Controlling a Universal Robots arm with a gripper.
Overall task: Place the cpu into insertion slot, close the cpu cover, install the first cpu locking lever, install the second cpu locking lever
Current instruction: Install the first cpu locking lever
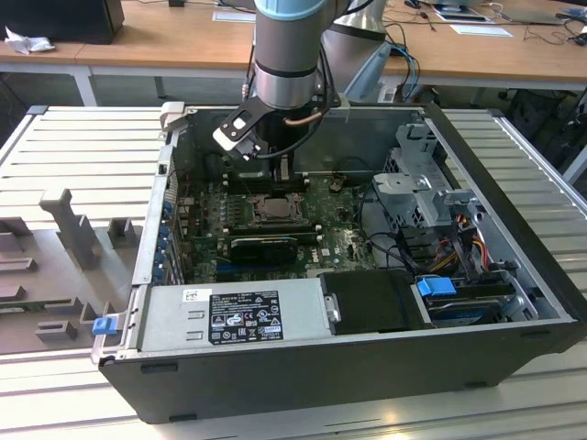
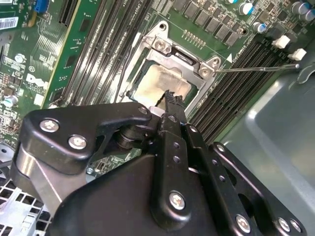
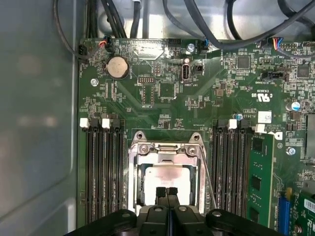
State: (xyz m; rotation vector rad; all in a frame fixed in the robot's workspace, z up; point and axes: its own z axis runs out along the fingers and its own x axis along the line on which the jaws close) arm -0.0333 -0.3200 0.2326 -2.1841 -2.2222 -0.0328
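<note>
Closest of all is the gripper point(image 3: 166, 191), hanging right over the slot point(image 3: 139, 189). Its two black fingers point(image 3: 160, 192) are pressed tight together with nothing between them. I think they are shut like this to make one thin tip, good for pushing on small metal parts. I cannot tell if the tip touches anything.

Inside the slot lies the cpu point(image 3: 165, 174), flat, with its pale face up. It sits there so it can join the green board point(image 3: 197, 108) under it. Over the slot's edges rests the silver cover point(image 3: 170, 152). It looks folded down, and its square window lets the cpu face show through. The cover is there to hold the chip in place.

Beside the slot runs a thin metal lever point(image 3: 206, 177). In the second wrist view the lever point(image 2: 256, 69) sticks out away from the slot, so it looks loose and not yet hooked down. Two of the four steps look done.
</note>
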